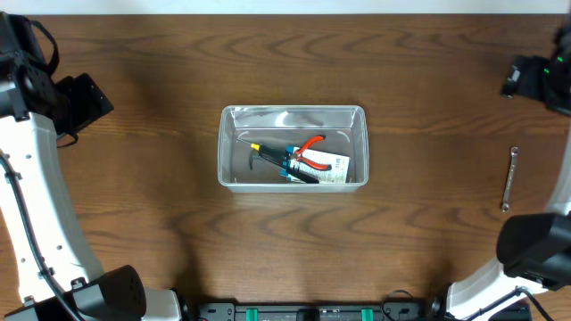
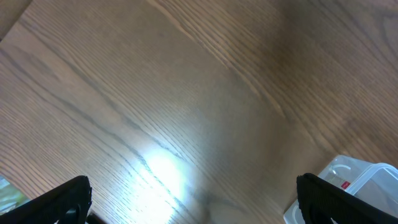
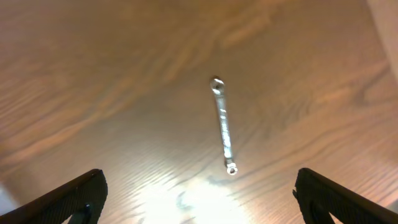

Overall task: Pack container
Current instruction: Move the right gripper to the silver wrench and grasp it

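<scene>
Open table (image 1: 143,205) surrounds wrench (image 1: 508,178) — container (image 1: 225,147) stands well apart.

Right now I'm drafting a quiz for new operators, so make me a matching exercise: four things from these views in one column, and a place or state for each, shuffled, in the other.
Column one
1. container
2. red-handled pliers
3. wrench
4. right hand

Column two
A. open, holding nothing
B. inside the container
C. in the middle of the table
D. lying flat on the wood, outside the container, to its right

Pairs: 1-C, 2-B, 3-D, 4-A.
</scene>
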